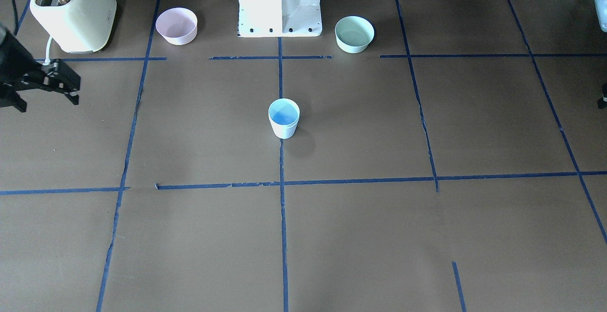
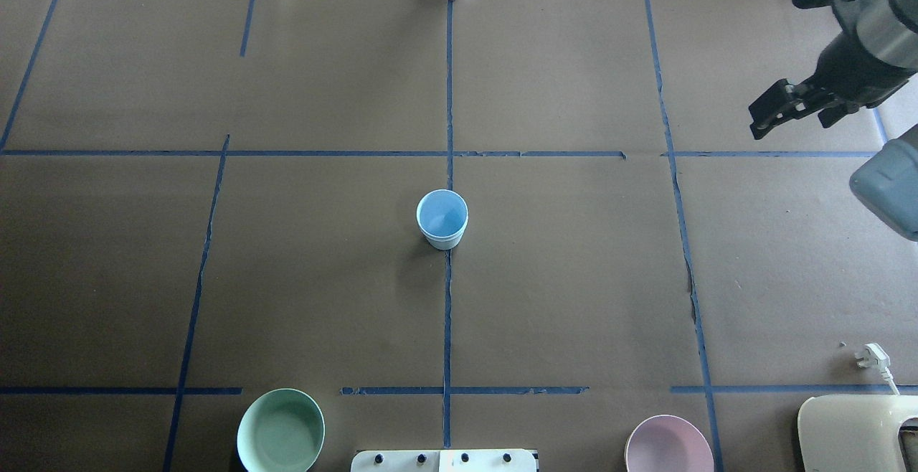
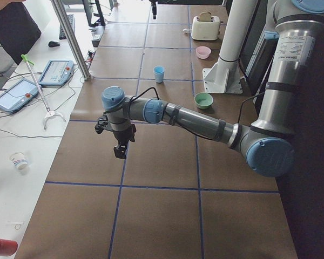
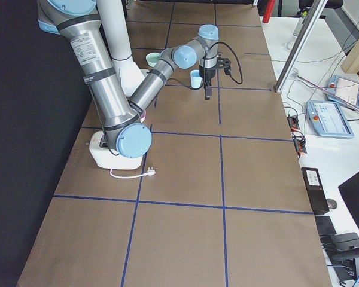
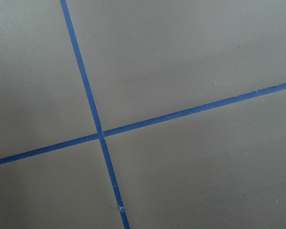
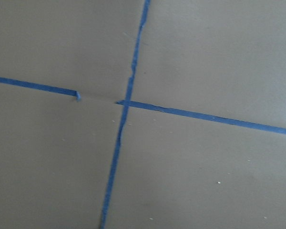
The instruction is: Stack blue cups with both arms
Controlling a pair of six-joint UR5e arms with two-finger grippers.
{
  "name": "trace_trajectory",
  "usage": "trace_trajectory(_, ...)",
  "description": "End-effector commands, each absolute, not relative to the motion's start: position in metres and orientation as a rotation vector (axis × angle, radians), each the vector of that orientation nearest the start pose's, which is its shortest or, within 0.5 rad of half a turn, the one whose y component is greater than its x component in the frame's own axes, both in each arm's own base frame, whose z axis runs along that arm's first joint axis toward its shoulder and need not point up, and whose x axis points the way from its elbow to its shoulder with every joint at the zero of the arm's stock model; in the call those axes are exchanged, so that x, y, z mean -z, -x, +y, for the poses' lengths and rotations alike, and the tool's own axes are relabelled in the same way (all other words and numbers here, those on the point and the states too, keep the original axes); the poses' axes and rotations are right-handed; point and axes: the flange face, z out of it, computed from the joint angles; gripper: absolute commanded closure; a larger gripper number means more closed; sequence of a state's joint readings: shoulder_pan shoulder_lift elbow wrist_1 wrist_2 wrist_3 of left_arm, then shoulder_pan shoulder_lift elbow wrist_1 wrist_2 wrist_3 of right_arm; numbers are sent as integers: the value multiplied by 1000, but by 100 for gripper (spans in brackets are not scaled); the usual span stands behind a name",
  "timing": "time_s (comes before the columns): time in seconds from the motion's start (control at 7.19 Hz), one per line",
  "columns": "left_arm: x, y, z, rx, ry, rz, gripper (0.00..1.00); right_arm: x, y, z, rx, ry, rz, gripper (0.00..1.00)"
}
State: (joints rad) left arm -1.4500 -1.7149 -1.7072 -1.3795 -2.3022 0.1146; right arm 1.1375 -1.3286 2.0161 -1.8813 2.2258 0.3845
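Observation:
One pale-blue cup (image 1: 284, 118) stands upright at the table's centre, on the middle tape line; it also shows in the overhead view (image 2: 442, 219). I cannot tell whether a second cup is nested inside it; no other blue cup shows. My right gripper (image 1: 47, 103) is open and empty, held high off to the robot's right, far from the cup; it also shows in the overhead view (image 2: 792, 124). My left gripper (image 3: 120, 152) hangs over the table's left end, far from the cup, and it is open. Both wrist views show only bare table and blue tape.
A pink bowl (image 1: 176, 26) and a mint-green bowl (image 1: 354, 33) flank the white pedestal (image 1: 280, 4) at the robot's side. A cream toaster (image 1: 73, 11) stands at the robot's right, its plug (image 2: 871, 355) lying on the table.

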Motion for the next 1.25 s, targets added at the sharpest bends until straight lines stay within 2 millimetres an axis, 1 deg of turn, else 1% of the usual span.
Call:
trace_trajectory(0.0,-579,38,-545,-271,-75,772,0,-455,78,-514,242,-47,-782,0)
trace_trajectory(0.14,-597,51,-544,-272,-66,777,0,-514,45,-508,244,-51,-828,0)
trace_trajectory(0.28,-604,54,-543,-263,-56,778,0,-576,19,-500,238,-74,-850,0)
trace_trajectory(0.42,-616,59,-534,-262,-45,780,0,-627,-7,-494,207,-99,-847,0)
trace_trajectory(0.56,-624,59,-527,-269,-40,783,0,-666,-31,-489,138,-79,-868,0)
trace_trajectory(0.7,-625,59,-527,-266,-37,783,0,-656,-41,-499,121,-109,-870,0)
trace_trajectory(0.83,-636,64,-520,-244,-17,785,0,-655,-43,-493,124,-116,-862,0)
trace_trajectory(0.97,-644,66,-516,-232,0,788,0,-665,-44,-484,108,-89,-867,0)
trace_trajectory(1.11,-651,66,-510,-229,11,788,0,-664,-48,-483,93,-82,-869,0)
